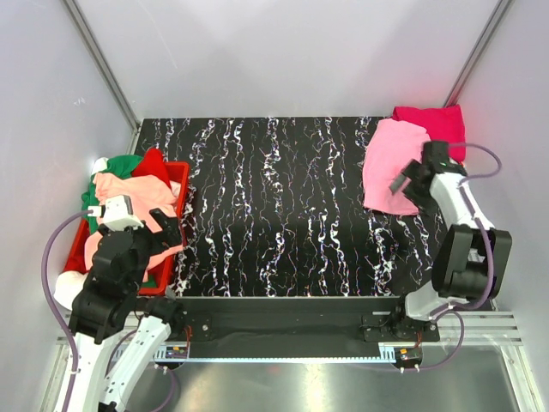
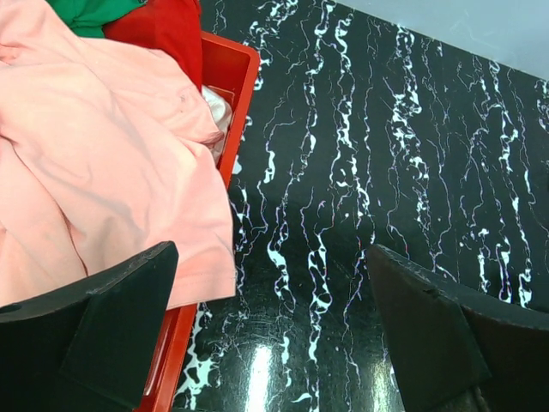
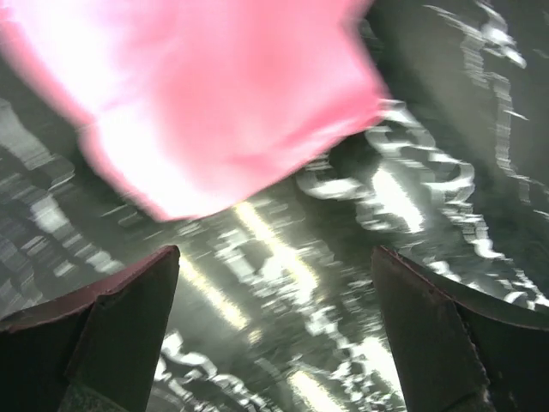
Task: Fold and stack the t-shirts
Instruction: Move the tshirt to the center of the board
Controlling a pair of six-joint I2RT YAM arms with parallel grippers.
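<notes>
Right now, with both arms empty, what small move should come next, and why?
Probably lower the left jaws onto the salmon shirt and close. They stand open over its edge, empty, and it lies topmost in the red crate. The light pink shirt already lies on the magenta shirt, and the right jaws stand open by it.

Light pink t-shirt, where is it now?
Top view: the light pink t-shirt lies far right on the table, overlapping the magenta t-shirt, beside the right gripper.

Black white-veined tabletop [image 1: 274, 215]: glossy, reflective. Red rectangular crate [image 2: 230, 64]: smooth plastic. Salmon t-shirt [image 2: 103, 154]: soft matt cloth.
</notes>
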